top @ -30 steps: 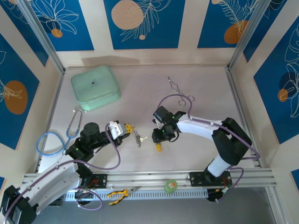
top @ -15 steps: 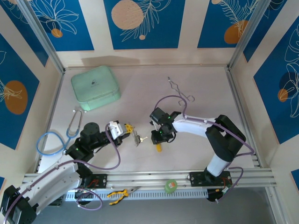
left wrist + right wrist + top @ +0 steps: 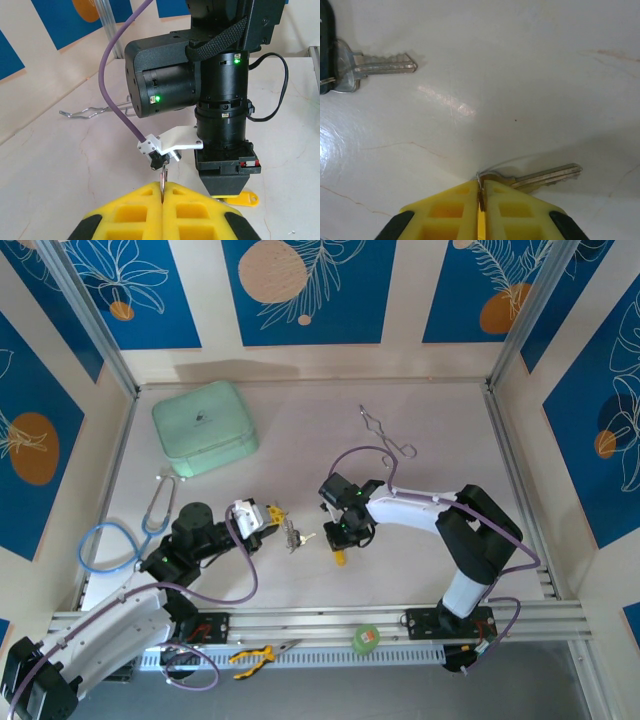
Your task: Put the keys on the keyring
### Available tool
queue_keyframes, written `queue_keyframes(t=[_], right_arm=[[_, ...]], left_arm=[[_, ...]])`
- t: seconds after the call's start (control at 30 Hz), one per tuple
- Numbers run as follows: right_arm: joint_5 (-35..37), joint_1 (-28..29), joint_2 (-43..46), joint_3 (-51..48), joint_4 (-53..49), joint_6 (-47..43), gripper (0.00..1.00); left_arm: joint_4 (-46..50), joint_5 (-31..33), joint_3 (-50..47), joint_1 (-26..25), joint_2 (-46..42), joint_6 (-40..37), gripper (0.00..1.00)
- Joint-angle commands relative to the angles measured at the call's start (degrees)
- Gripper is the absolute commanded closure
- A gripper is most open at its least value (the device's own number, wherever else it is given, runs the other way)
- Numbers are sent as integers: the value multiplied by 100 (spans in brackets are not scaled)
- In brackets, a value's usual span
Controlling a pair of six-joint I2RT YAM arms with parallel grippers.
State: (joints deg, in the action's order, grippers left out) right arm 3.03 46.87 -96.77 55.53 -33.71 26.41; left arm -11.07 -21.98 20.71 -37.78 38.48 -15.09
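The right claw (image 3: 481,192) has just closed from half open and now pinches the yellow key (image 3: 547,175) by its head, so threading can follow. The black key (image 3: 375,65) lies at its ten o'clock. The left claw (image 3: 163,190), shut, holds the keyring (image 3: 291,534) at nine o'clock.

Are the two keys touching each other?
Apart. The right wrist view shows the black key at the top left and the other key lower down, with bare table between them.
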Motion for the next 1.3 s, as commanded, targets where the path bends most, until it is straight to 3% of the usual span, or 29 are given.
queue_keyframes(t=[0.0, 0.13, 0.47, 0.8, 1.27], right_arm=[[31, 41, -65, 151, -118, -23, 91], [99, 56, -54, 151, -113, -27, 100], [540, 217, 888, -226, 351, -236, 100], [547, 226, 2204, -886, 1062, -599, 100], [-541, 107, 3274, -1489, 1751, -1827, 100]], left_arm=[[-71, -34, -33, -33, -15, -83, 100], [-60, -26, -32, -33, -29, -82, 100], [-70, -17, -36, -34, -25, -100, 100], [-62, -19, -36, -28, -25, -118, 100], [-62, -43, -42, -43, -5, -132, 100]])
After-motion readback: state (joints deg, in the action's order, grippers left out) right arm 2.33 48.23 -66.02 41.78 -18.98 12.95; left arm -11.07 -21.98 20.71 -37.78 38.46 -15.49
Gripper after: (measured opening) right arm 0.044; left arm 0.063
